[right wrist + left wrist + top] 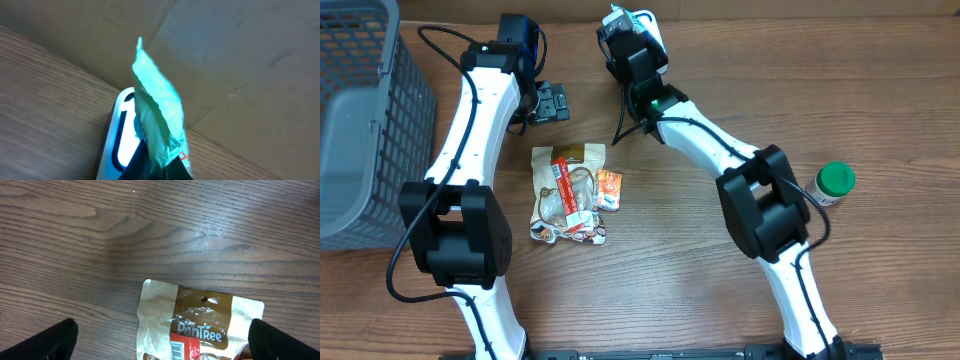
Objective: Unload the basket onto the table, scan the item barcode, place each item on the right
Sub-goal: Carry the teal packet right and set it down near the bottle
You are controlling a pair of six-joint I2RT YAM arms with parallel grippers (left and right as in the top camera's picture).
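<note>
- two claws are over the wooden table [880, 90]; the right claw [156, 170] is clenched on a thin packet [157, 115] at the far edge of the table, near the middle.
- one end of that packet is pinched between the jaws and the rest sticks out past the fingertips, crumpled and teal-green.
- just behind and below the packet lies a white barcode scanner [119, 135] with its window glowing; from the wrist view the packet overlaps the scanner's right side, and i cannot tell whether they touch.
- no print on the held packet can be read; only a small red mark shows at its lower edge.
- the left claw [548, 102] is released, jaws spread wide, hanging over bare wood with nothing between them.
- right under that claw's camera lies a tan and brown snack pouch [200, 325] marked "pantree" in white letters, with a red packet lying on it below the name and a hang hole near the top.
- the pouch lies under the red packet in the middle of the table, and an orange sachet [609, 188] sits against the pouch's right side.
- a grey basket [360, 120] stands at the left edge, well apart from both claws.
- a green-capped bottle [834, 182] stands upright on the right, just beside the right arm's elbow.
- brown cardboard [240, 60] rises behind the scanner.
</note>
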